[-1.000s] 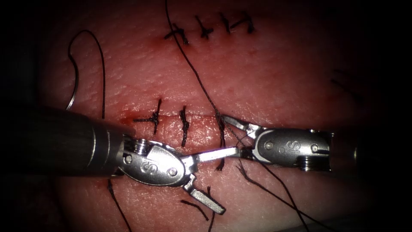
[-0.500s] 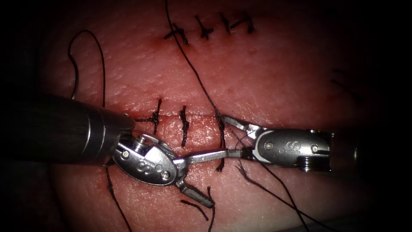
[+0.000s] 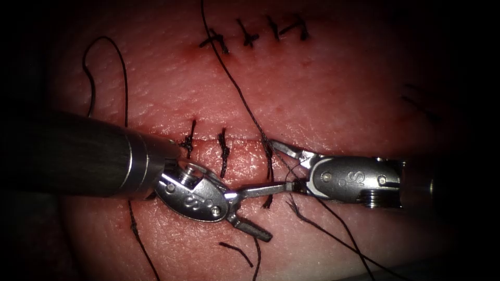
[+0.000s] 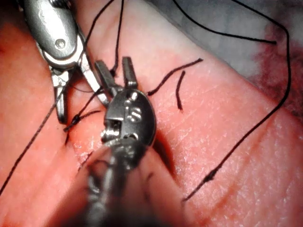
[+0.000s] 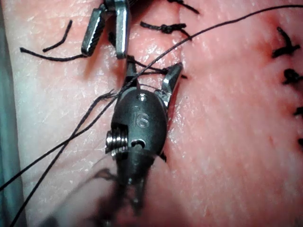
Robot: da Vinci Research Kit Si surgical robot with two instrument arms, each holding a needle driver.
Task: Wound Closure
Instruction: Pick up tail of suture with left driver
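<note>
The cut runs across the tissue with three dark stitches over it. My left tool reaches in from the left, jaws open and empty, its upper jaw tip at the third stitch beside the right tool. My right tool stands open around the thread at that stitch; the thread crosses between its jaws without being gripped. The left tool's jaws are wide apart. The needle lies free on the tissue at the far left, partly behind the left shaft.
A second row of finished stitches lies farther back. Cut ends of thread rest on the tissue below the left jaws. Long thread tails trail away under the right tool. Red fluid wets the cut's left end.
The left tool has slid to the right and its jaws have narrowed, the lower jaw swinging up toward the upper one. The right tool has stayed still and open.
</note>
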